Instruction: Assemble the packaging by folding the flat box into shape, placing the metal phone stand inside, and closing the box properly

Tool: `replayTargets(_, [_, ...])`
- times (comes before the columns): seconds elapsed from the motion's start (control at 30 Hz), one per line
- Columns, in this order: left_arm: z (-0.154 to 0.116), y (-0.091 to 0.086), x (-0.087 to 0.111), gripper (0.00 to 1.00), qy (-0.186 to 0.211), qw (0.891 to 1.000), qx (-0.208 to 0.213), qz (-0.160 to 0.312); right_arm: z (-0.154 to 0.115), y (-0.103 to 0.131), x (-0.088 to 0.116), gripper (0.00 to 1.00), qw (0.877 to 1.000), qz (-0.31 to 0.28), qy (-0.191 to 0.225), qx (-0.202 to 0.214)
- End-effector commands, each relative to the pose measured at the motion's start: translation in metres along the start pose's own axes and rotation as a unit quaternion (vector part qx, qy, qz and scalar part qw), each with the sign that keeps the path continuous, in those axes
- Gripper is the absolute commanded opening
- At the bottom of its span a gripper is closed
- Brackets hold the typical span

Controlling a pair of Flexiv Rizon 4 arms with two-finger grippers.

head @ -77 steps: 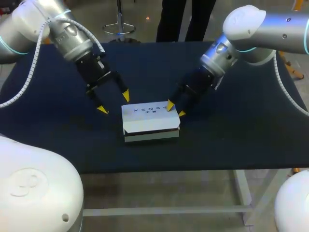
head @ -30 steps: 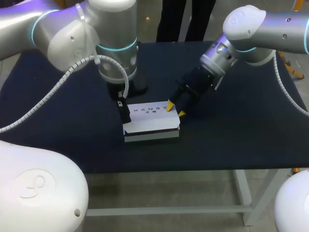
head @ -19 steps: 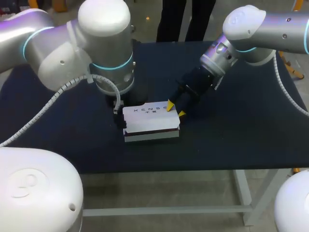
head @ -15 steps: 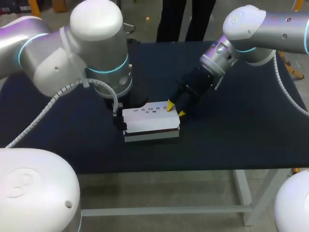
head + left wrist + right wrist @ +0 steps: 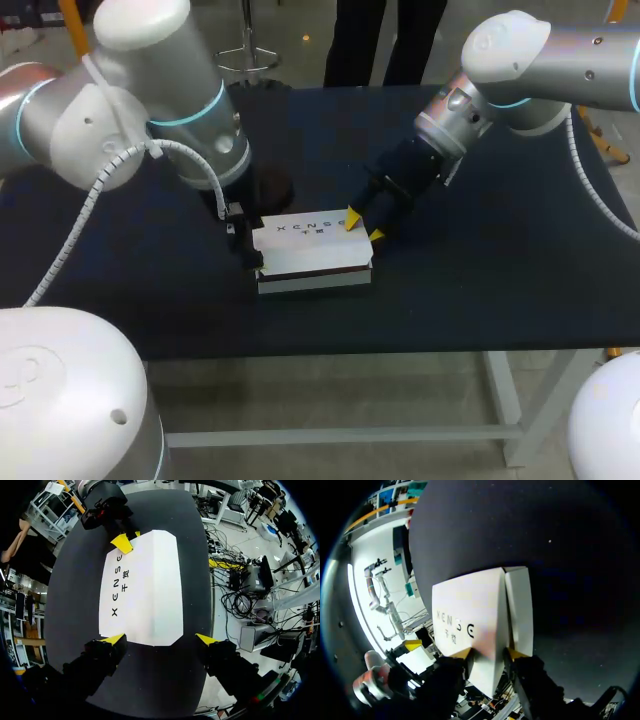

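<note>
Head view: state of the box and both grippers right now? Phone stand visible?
white box: folded into shape, lid down, dark gap under its front edge.
left gripper: open, fingers spread at one end of the box.
right gripper: part open at the box's other end.
phone stand: not visible in any view.

The box (image 5: 312, 250) lies on the desk (image 5: 500, 290), near its middle. The left pincer (image 5: 160, 639) stands at the box's left end, spread a little narrower than that end, with one finger above a corner and the other just clear. The right pincer (image 5: 364, 227) sits at the box's right end, at its far corner.
</note>
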State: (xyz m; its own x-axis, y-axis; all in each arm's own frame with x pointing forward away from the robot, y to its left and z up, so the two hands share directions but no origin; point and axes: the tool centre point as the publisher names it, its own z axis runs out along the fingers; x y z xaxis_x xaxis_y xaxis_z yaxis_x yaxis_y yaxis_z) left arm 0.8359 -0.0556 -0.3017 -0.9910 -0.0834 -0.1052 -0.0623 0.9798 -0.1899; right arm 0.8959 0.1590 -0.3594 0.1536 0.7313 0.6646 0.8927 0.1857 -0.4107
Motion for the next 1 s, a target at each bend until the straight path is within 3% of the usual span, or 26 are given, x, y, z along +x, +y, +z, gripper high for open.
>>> replayTargets(0.03, [0.011,-0.017,-0.006,0.89,0.015,1.0,-0.023,-0.004,0.001,0.001,0.0,0.44,1.0,0.0,0.0,0.001])
replayTargets(0.3, [0.017,-0.024,0.001,0.83,0.023,0.999,-0.021,-0.008,0.001,0.001,0.0,0.44,1.0,0.0,0.0,0.001])
replayTargets(1.0, [0.033,-0.031,-0.006,0.61,0.017,0.999,-0.034,-0.03,0.001,0.001,0.0,0.44,1.0,0.0,0.0,0.001])
